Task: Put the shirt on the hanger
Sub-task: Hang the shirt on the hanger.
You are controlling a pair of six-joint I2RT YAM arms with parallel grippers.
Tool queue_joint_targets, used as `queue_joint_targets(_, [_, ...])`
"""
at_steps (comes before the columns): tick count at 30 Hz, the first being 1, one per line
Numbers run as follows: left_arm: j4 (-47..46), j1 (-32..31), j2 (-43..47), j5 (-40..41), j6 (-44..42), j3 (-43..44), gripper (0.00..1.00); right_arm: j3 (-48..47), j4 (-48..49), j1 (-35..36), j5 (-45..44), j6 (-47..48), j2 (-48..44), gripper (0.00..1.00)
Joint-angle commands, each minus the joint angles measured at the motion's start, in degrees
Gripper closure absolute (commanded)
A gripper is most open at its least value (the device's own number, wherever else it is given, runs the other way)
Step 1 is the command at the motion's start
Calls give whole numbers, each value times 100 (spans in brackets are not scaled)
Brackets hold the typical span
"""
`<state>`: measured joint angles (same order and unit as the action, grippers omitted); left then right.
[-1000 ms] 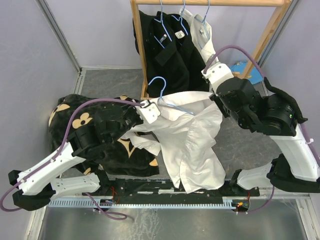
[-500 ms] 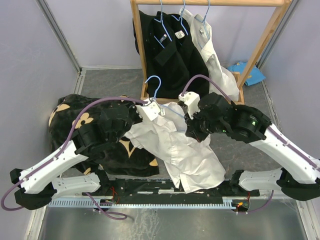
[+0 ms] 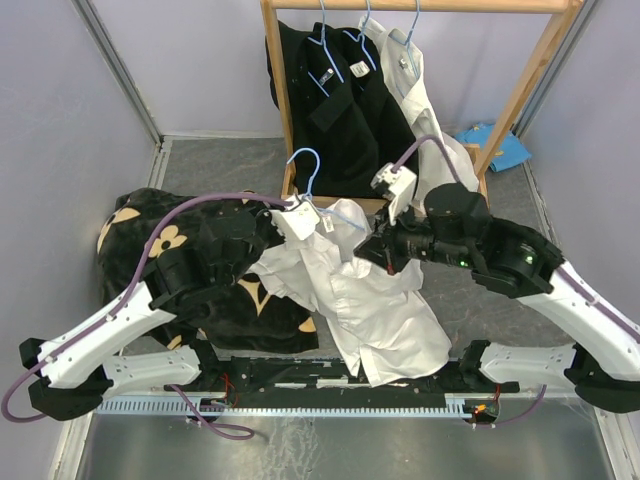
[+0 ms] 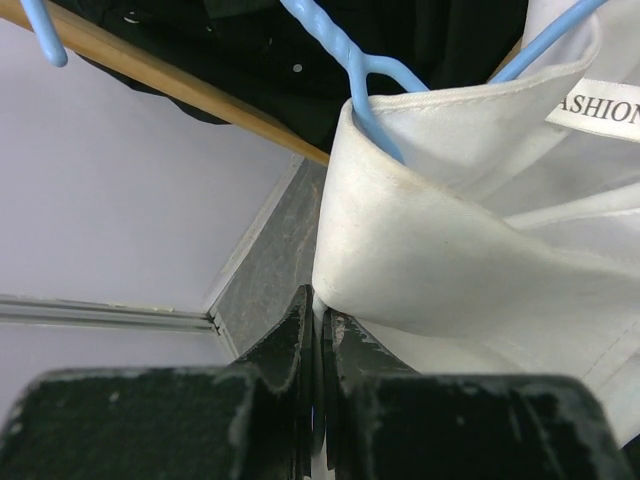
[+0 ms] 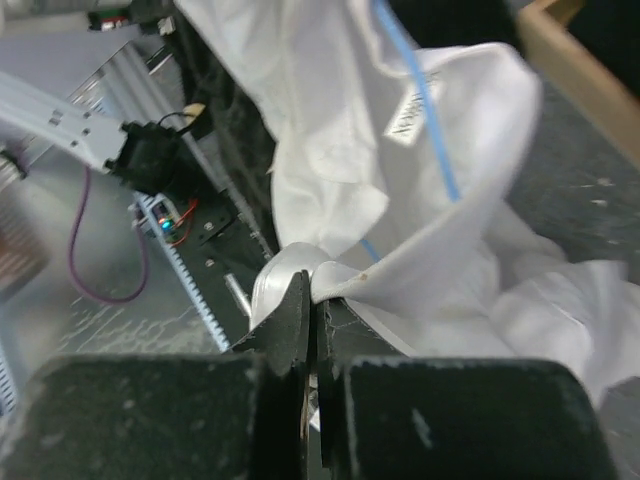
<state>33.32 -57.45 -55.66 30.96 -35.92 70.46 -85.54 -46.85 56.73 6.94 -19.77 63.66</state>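
Observation:
The white shirt [image 3: 385,315] hangs crumpled between both arms, its collar raised and its tail draped to the front rail. The light-blue hanger [image 3: 308,168] stands hook-up in the collar, with one wire arm running right inside the fabric. My left gripper [image 3: 302,218] is shut on the collar's left edge just below the hanger's twisted neck [image 4: 345,60]; the collar [image 4: 450,250] and the neck label [image 4: 600,105] fill the left wrist view. My right gripper [image 3: 377,250] is shut on a fold of the shirt [image 5: 440,250] on the right side, and the blue wire [image 5: 425,110] runs inside the open neck.
A wooden rack [image 3: 540,70] at the back carries black shirts [image 3: 340,110] and another white shirt [image 3: 418,95] on blue hangers. A black cloth with tan flowers [image 3: 150,240] lies at the left under my left arm. A blue item [image 3: 500,148] lies at the back right. A metal rail [image 3: 300,405] runs along the front.
My right arm swung left from beside the rack to the shirt and shut on its fabric. The hanger and collar stayed at about the same height in my left gripper.

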Motion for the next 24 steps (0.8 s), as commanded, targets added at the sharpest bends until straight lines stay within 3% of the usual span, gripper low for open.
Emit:
queue_joint_targets(1, [-487,33,237,24,-4,-125,97,-814,-506,-6,-1317,467,-150,100])
queue_joint_targets(4, [-549,39,251,125,1,-144,97,-1132,-1019,-6,-1482,668,163,100])
queue_joint_targets(8, [-589,35,192,92,127,-24,97,-1008,-1000,2,-675,658,433,100])
queue_joint_targets(14, [-680,33,82,-171,373,50,97,-308,283,371,139,56,625,100])
queue_joint_targets(24, [-980,33,2,-541,587,-51,97,-379,1643,1008,380,-248,1231,99])
